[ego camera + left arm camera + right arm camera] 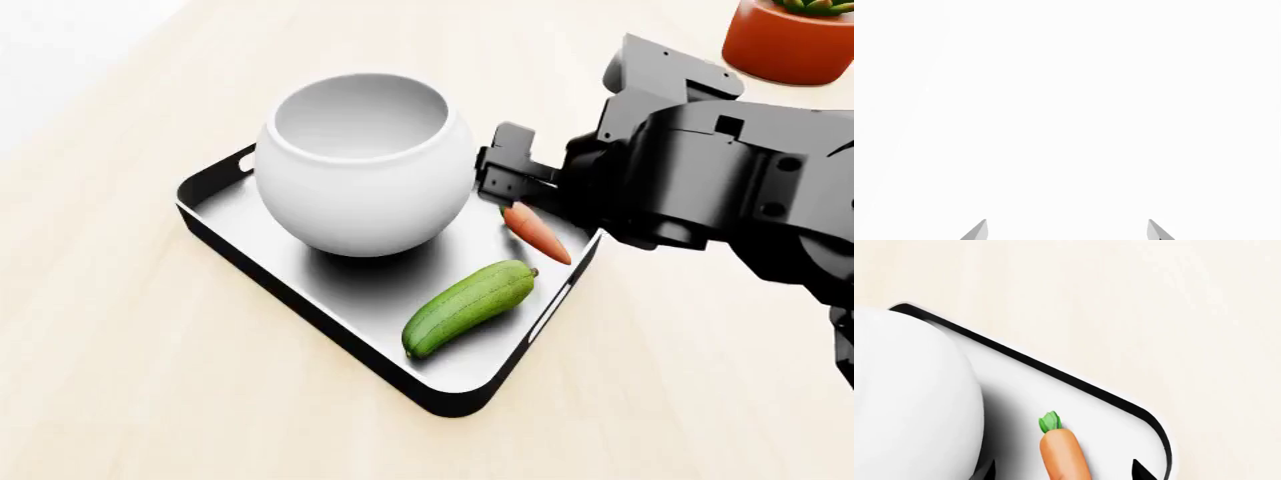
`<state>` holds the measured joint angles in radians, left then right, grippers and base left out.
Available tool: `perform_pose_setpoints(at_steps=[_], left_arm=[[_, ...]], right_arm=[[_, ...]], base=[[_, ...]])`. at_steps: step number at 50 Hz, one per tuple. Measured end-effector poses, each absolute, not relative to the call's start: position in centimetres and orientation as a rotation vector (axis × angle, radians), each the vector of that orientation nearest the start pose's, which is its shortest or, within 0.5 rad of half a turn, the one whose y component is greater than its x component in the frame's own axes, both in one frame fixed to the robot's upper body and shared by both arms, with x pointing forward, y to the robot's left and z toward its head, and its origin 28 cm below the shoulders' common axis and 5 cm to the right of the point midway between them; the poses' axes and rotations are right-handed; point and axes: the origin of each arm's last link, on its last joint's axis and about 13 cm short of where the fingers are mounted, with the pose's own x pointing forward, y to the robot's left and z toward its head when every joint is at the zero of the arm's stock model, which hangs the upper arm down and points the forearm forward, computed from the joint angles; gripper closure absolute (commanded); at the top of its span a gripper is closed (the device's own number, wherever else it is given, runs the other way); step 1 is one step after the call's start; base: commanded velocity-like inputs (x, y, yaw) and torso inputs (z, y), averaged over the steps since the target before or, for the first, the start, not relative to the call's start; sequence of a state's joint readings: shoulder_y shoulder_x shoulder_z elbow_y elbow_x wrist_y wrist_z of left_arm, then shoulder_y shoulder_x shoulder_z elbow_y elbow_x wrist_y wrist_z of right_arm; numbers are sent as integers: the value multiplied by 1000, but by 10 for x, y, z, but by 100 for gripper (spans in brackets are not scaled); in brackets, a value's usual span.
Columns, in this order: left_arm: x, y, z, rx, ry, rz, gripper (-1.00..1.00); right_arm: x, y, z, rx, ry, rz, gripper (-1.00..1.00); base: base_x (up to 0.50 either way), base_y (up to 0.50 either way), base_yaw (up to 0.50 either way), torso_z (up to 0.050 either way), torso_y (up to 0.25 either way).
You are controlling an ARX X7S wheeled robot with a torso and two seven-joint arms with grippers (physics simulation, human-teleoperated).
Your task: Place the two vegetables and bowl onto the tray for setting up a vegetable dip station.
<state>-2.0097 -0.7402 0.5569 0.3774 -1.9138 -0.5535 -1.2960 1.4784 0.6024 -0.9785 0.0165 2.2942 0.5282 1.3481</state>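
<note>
Carrot (1064,452): lying on tray (227,215) beside bowl (363,165), long axis running straight out between right gripper (1064,471) jaws, spread and released; left gripper (1067,230) jaws likewise apart, empty

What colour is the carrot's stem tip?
Green, on an orange carrot; clearest in the right wrist view.

We reached our right arm (721,180) forward across our front, wrist bent down, the right gripper (505,170) with its jaws apart. Our left gripper (1067,230) showed two spread fingertips (977,231), nothing between.
</note>
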Motion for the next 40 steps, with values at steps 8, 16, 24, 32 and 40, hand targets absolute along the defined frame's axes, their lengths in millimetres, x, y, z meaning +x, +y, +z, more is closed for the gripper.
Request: perform_pose_setpoints(at_steps=[8, 16, 24, 32, 40], left_arm=[[136, 212, 478, -308, -641, -118, -100], [136, 212, 478, -309, -642, -118, -100], [136, 212, 478, -311, -644, -117, -100], [135, 212, 479, -316, -649, -116, -100], [132, 213, 481, -320, -658, -117, -100]], right_arm=[[281, -72, 337, 304, 596, -19, -100], [276, -76, 352, 293, 540, -41, -100], [270, -80, 367, 274, 480, -59, -100], [262, -81, 385, 239, 401, -59, -100], [251, -82, 405, 184, 298, -44, -100]], base=[[0, 0, 0, 0, 0], [0, 0, 0, 0, 0], [0, 0, 0, 0, 0], [0, 0, 0, 0, 0], [0, 0, 0, 0, 0]])
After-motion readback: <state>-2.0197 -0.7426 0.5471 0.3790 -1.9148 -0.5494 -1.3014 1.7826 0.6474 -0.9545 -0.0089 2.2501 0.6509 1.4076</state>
